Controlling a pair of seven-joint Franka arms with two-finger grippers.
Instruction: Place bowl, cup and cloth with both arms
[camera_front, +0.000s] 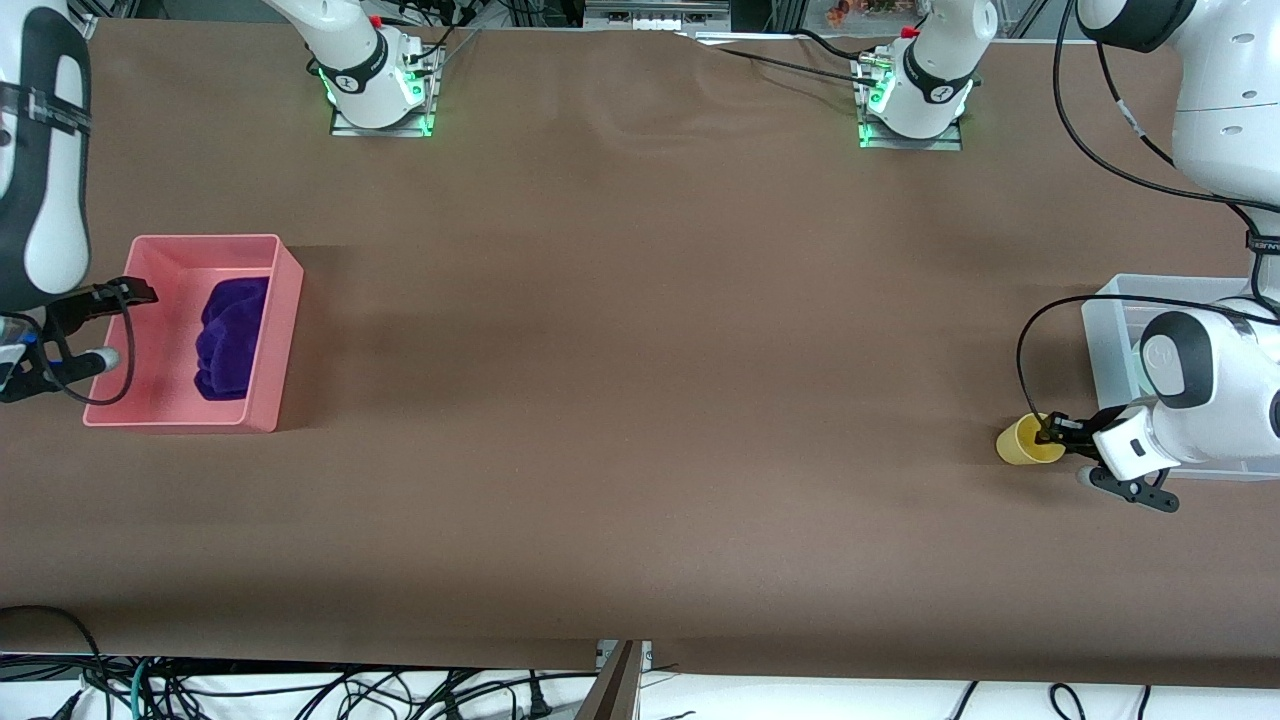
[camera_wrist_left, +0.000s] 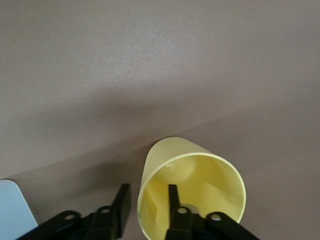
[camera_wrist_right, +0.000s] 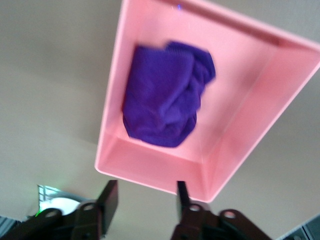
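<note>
The yellow cup (camera_front: 1022, 441) stands upright on the table at the left arm's end, its mouth toward my left gripper (camera_front: 1048, 433). In the left wrist view the cup (camera_wrist_left: 200, 170) fills the lower part. My left gripper (camera_wrist_left: 147, 187) is open and straddles the cup's wall, one finger inside and one outside, with a gap showing. The purple cloth (camera_front: 232, 335) lies bunched in the pink bin (camera_front: 278, 340) at the right arm's end. My right gripper (camera_front: 140, 294) is open and empty over that bin's edge. The right wrist view shows the gripper (camera_wrist_right: 145, 185), the cloth (camera_wrist_right: 165, 105) and the bin (camera_wrist_right: 150, 170). The bowl is in the clear bin, mostly hidden by the left arm.
A clear plastic bin (camera_front: 1110, 320) stands at the left arm's end, beside the cup and partly covered by the left arm. The brown table (camera_front: 640, 400) stretches between the two bins. Cables hang below the table's front edge.
</note>
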